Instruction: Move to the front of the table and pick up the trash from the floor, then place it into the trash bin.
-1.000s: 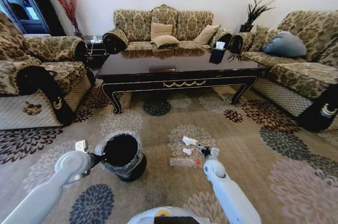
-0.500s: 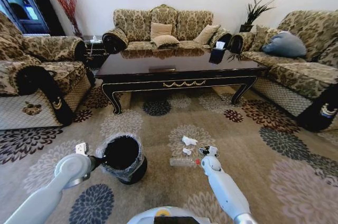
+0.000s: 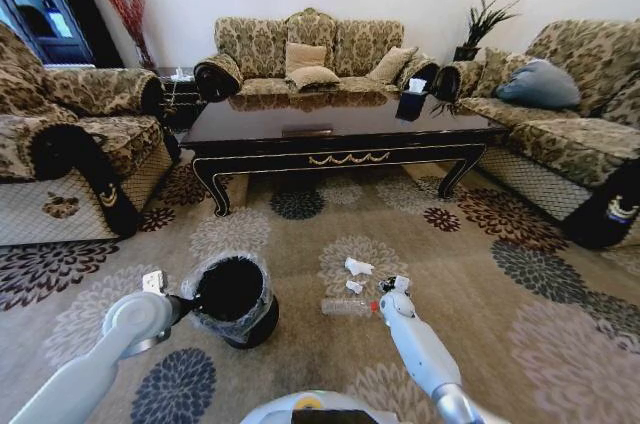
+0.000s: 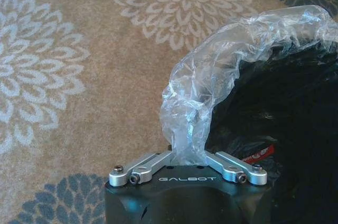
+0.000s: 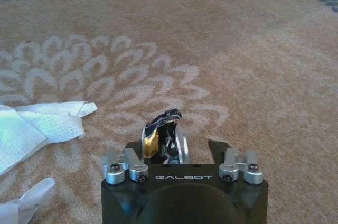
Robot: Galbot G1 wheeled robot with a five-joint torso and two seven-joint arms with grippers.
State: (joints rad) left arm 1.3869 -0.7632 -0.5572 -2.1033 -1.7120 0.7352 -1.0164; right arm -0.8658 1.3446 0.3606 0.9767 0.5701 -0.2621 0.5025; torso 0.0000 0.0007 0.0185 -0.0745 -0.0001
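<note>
The dark table (image 3: 340, 149) stands ahead across the carpet. The black trash bin (image 3: 232, 294) with its clear liner (image 4: 211, 76) sits at my lower left. My left gripper (image 4: 187, 152) is shut on the liner's folded rim. Trash lies right of the bin: two white paper scraps (image 3: 358, 266) (image 5: 37, 126) and a clear bottle (image 3: 348, 307) with a red cap. My right gripper (image 5: 179, 147) is low over the carpet and open. A small crumpled dark-and-gold wrapper (image 5: 161, 126) sits between its jaws, closer to one side.
Patterned sofas (image 3: 310, 54) ring the table on three sides, with one armrest (image 3: 80, 159) close on the left. Something red (image 4: 259, 152) lies inside the bin. Open carpet (image 3: 520, 294) spreads to the right.
My right arm has swung so its elbow sits higher and farther left in view, while its gripper stays by the wrapper. The bin and left gripper have shifted only slightly.
</note>
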